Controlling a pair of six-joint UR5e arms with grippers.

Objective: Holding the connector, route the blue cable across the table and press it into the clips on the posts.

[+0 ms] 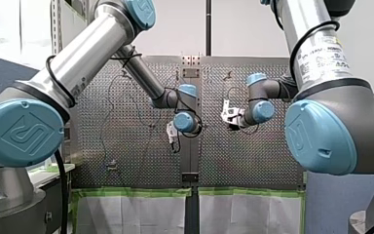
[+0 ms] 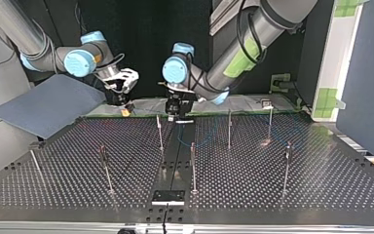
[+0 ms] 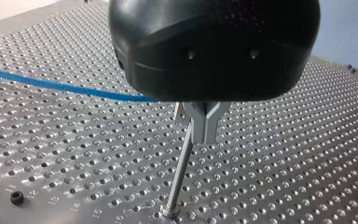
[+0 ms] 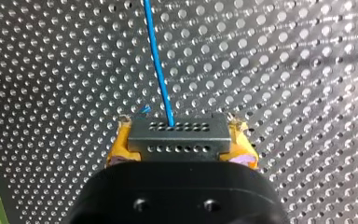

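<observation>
In the right wrist view my right gripper (image 4: pixel 182 128) is shut on the dark grey connector (image 4: pixel 179 140), with a yellow pad on each side. The blue cable (image 4: pixel 158 60) leaves the connector and runs ahead over the perforated table (image 4: pixel 284 70). In the left wrist view the blue cable (image 3: pixel 65 86) runs in under the black body to the metal fingers (image 3: pixel 206 126) of my left gripper (image 3: pixel 205 133), shut on it right beside a thin post (image 3: pixel 179 172). In the top view my left gripper (image 2: pixel 178 116) hangs mid-table at the far edge, and my right gripper (image 2: pixel 125 107) is to its left.
Several thin posts stand across the table, among them one at mid-table (image 2: pixel 193 165), one further back (image 2: pixel 229 127) and one at the top view's right (image 2: pixel 286 165). A blue-grey panel (image 2: pixel 48 105) leans at that view's left. A black plate (image 2: pixel 168 196) sits by the near edge.
</observation>
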